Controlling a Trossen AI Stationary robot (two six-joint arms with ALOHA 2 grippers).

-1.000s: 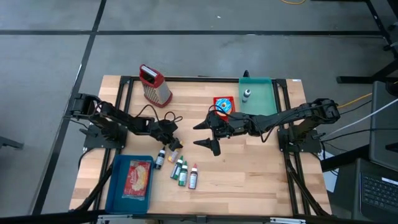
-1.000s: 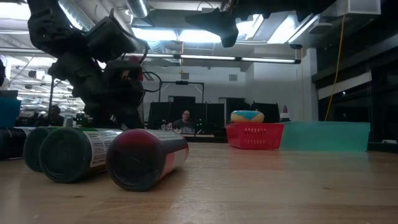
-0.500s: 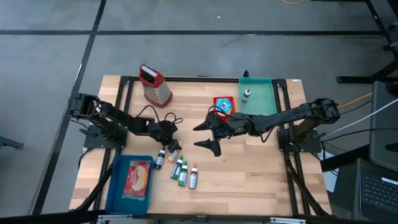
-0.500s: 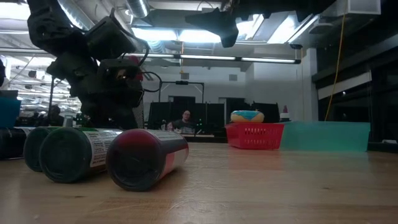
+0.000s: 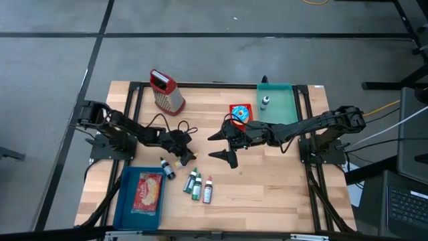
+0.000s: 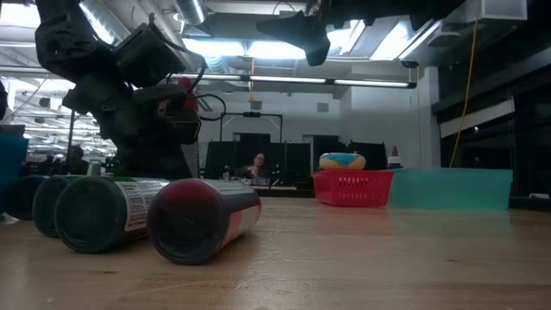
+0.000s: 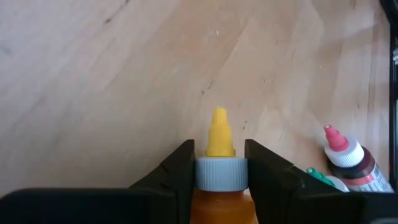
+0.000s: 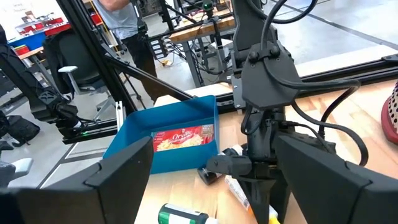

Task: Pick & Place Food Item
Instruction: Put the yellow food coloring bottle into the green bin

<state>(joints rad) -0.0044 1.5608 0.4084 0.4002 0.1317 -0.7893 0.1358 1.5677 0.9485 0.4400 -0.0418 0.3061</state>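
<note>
Two arms over one wooden table [image 5: 267,187]. Right gripper [image 5: 224,146] hangs mid-table, jaws wide, holding nothing. Left gripper [image 7: 217,171] sits low near the table's left side, jaws pressed to both sides of the grey cap of a yellow-tipped bottle [image 7: 217,163]; the bottle's body is cut off from view. Blue bin [image 5: 120,197]: holds a packet whose label is partly legible. Loose bottles [image 5: 197,186] lie beside the bin; labels unreadable.

— What's on the far side of the tabletop [image 5: 267,181]?
— A box grater [image 5: 166,92] with a red handle, standing upright near the back edge.
— And past the tabletop?
— A grey floor [image 5: 200,20], a seated person [image 6: 256,166] at desks, and a yellow cable [image 6: 469,82] hanging.
</note>
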